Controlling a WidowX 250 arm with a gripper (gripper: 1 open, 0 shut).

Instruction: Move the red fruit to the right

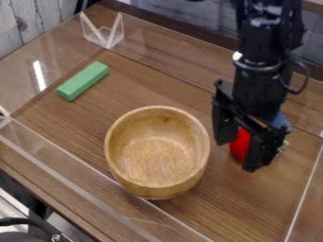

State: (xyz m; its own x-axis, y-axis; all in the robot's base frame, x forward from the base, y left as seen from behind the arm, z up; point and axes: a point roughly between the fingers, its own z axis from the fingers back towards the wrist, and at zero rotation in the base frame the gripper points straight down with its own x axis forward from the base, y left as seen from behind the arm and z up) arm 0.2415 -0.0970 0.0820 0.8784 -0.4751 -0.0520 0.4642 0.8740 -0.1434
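Fingers [254, 149]: we saw them spread wide astride the red fruit [246, 144], gripping nothing
Progress: fruit sat right of the wooden bowl [158, 150]; we judged the move nearly done

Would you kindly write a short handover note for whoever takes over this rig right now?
Gripper: pointing down, jaws open, straddling the red fruit; no grip visible.
Red fruit: on the table, right of the wooden bowl. The green block lies far left.
Done: fruit sits at the right side.
Left: whether it needs to go further right cannot be told; otherwise lift the arm clear.
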